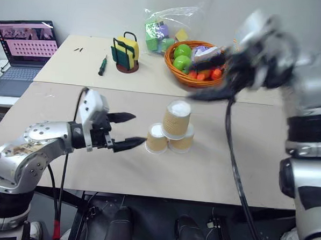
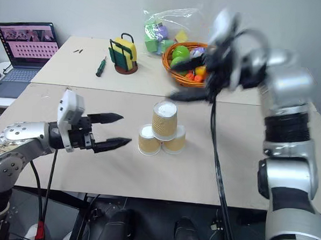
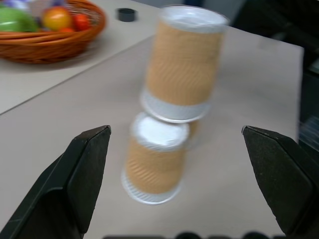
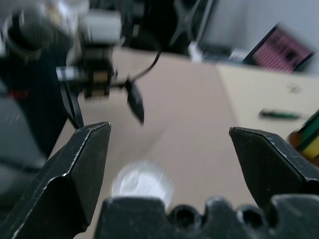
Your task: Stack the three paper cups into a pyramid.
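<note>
The three paper cups stand upside down as a pyramid in the middle of the table: two base cups [image 1: 156, 139] [image 1: 183, 142] side by side, and the third cup [image 1: 176, 118] on top of them. My left gripper [image 1: 139, 129] is open just left of the base cups, level with them and apart from them. In the left wrist view the top cup [image 3: 183, 64] and one base cup [image 3: 153, 159] show between its fingers [image 3: 79, 169]. My right gripper [image 4: 169, 130] is open and empty, raised above and to the right of the pyramid. Its fingers [image 1: 210, 93] are blurred.
An orange basket [image 1: 176, 73] of fruit stands behind the cups. A plastic bag [image 1: 162, 28], a yellow-green holder [image 1: 126, 53] and a screwdriver [image 1: 102, 66] lie on the far table. A laptop [image 1: 24, 43] sits far left. A black cable [image 1: 233, 167] hangs from the right arm.
</note>
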Robot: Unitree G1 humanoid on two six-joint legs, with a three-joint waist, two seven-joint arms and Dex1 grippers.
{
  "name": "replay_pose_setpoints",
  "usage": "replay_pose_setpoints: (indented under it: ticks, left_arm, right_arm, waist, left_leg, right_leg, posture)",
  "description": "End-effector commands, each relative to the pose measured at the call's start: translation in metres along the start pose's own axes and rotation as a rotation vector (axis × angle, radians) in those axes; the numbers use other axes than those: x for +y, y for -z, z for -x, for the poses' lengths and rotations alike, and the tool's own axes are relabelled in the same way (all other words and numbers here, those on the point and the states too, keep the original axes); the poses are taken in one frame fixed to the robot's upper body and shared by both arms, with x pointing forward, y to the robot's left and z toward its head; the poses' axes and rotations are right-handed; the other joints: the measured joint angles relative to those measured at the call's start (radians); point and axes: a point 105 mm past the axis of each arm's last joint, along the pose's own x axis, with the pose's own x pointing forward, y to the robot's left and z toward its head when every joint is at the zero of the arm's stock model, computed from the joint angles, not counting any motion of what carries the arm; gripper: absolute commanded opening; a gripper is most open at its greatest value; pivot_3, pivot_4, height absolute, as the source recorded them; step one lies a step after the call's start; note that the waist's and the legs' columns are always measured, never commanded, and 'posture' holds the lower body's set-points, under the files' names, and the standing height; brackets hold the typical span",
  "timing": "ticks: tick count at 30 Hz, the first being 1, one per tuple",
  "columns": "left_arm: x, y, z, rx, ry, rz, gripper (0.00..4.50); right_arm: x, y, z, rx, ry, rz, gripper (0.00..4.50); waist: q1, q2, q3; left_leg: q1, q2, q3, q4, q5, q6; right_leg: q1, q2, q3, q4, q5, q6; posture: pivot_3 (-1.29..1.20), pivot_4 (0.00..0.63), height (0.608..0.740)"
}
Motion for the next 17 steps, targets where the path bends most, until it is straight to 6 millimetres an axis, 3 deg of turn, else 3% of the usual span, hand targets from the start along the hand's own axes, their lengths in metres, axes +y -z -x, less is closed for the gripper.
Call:
replay_pose_setpoints:
  ticks: [1,2,3,4,6,7,9,12,13,17]
  left_arm:
    - [0.043,-0.004,0.020,-0.081,-0.315,0.000,4.50]
    - [0.051,-0.002,0.025,-0.091,-0.382,0.017,4.50]
    - [0.071,0.006,0.038,-0.106,-0.545,0.035,4.50]
    - [0.089,0.016,0.053,-0.103,-0.708,0.048,4.50]
    - [0.112,0.036,0.078,-0.093,-0.970,0.048,4.50]
    - [0.119,0.044,0.087,-0.106,-1.066,0.069,4.50]
    - [0.127,0.055,0.100,-0.137,-1.201,0.090,4.50]
    - [0.133,0.069,0.107,-0.158,-1.314,0.110,4.50]
    - [0.135,0.075,0.109,-0.154,-1.341,0.113,4.50]
    - [0.140,0.088,0.114,-0.147,-1.413,0.103,4.50]
  right_arm:
    - [-0.020,-0.036,0.041,-0.178,0.238,-0.049,4.43]
    - [-0.027,-0.038,0.050,-0.195,0.305,-0.064,4.43]
    - [-0.044,-0.014,0.070,-0.143,0.498,-0.104,4.43]
    - [-0.058,0.019,0.090,-0.032,0.690,-0.124,4.43]
    - [-0.063,0.101,0.123,0.329,0.963,-0.118,4.43]
    - [-0.055,0.144,0.133,0.547,1.022,-0.077,4.43]
    - [-0.036,0.201,0.145,0.791,1.087,-0.014,4.43]
    - [-0.017,0.242,0.146,0.876,1.194,0.046,4.43]
    - [-0.012,0.249,0.146,0.856,1.250,0.068,4.43]
    - [0.004,0.263,0.149,0.678,1.487,-0.001,4.43]
  waist:
    - [0.003,-0.001,-0.001]
    - [0.003,-0.002,-0.001]
    - [0.004,-0.003,-0.002]
    - [0.004,-0.004,-0.003]
    - [0.007,-0.015,-0.011]
    - [0.008,-0.018,-0.012]
    - [0.010,-0.019,-0.013]
    - [0.009,-0.011,-0.010]
    - [0.003,-0.007,-0.010]
    - [0.000,-0.009,-0.011]
  left_leg:
    - [0.001,0.000,0.000,0.000,0.000,0.000]
    - [0.002,0.000,0.000,0.000,0.000,0.000]
    - [0.003,0.000,0.000,0.000,0.000,0.000]
    - [0.004,0.000,0.000,0.000,0.000,0.000]
    - [0.008,0.000,0.000,0.000,0.000,0.000]
    - [0.011,0.000,0.000,0.000,0.000,-0.001]
    - [0.011,-0.001,0.002,0.001,0.000,-0.001]
    - [-0.002,-0.002,0.003,0.002,0.003,0.001]
    - [-0.006,-0.002,0.002,0.002,0.005,0.002]
    - [-0.003,-0.002,0.000,0.002,0.005,0.001]
  right_leg:
    - [0.001,0.000,0.000,0.000,0.000,0.000]
    - [0.001,0.000,0.000,-0.001,0.000,0.000]
    - [0.003,0.000,0.000,-0.001,0.000,-0.001]
    - [0.003,0.000,0.000,-0.001,-0.001,-0.003]
    - [0.003,-0.001,0.000,-0.002,-0.003,-0.007]
    - [0.006,0.000,0.000,-0.002,-0.003,-0.007]
    - [0.007,-0.002,0.000,-0.003,-0.002,-0.007]
    - [-0.002,-0.002,0.002,0.000,0.004,0.002]
    - [-0.005,-0.002,0.002,0.000,0.005,0.003]
    - [-0.001,0.000,0.002,-0.001,0.007,0.004]
  posture:
    - [0.00,0.150,0.661]
    - [0.00,0.150,0.661]
    - [0.00,0.150,0.661]
    - [0.00,0.150,0.661]
    - [0.00,0.150,0.661]
    - [0.00,0.150,0.661]
    - [0.00,0.150,0.661]
    - [0.00,0.150,0.661]
    - [0.00,0.150,0.661]
    - [0.00,0.150,0.661]
